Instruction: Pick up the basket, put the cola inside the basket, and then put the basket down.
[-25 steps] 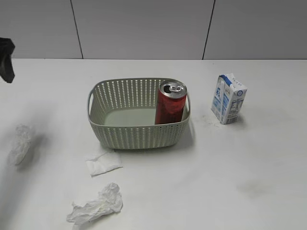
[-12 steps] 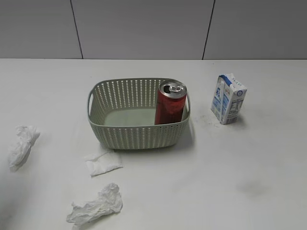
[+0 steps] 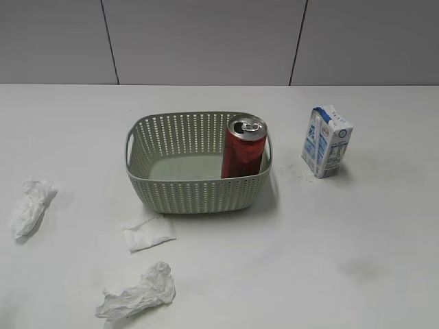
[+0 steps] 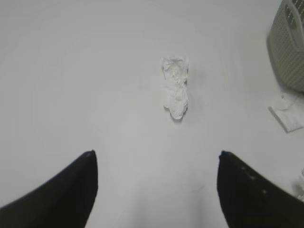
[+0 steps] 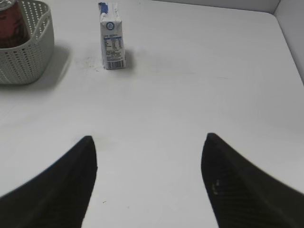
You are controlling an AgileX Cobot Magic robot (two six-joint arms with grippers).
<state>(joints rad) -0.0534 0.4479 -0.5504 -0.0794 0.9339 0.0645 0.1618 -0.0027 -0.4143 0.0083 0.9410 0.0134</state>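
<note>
The sage-green basket (image 3: 180, 192) stands on the white table at centre. The red cola can (image 3: 243, 154) stands upright inside it at the right end, its silver top above the wall. Neither arm shows in the exterior view. My left gripper (image 4: 156, 154) is open and empty above bare table, with the basket's corner (image 4: 289, 52) at the far right of its view. My right gripper (image 5: 148, 138) is open and empty above bare table; the basket (image 5: 24, 59) and the can (image 5: 10, 26) sit at the top left of its view.
A blue-and-white carton (image 3: 326, 142) stands right of the basket, also in the right wrist view (image 5: 111, 42). Crumpled tissues lie at the left (image 3: 29, 205), in front of the basket (image 3: 147, 233) and at the front (image 3: 137, 293). The left wrist view shows them too.
The left arm's dark tip, at the left edge one second ago, has left the exterior view. Basket, can and carton have not moved.
</note>
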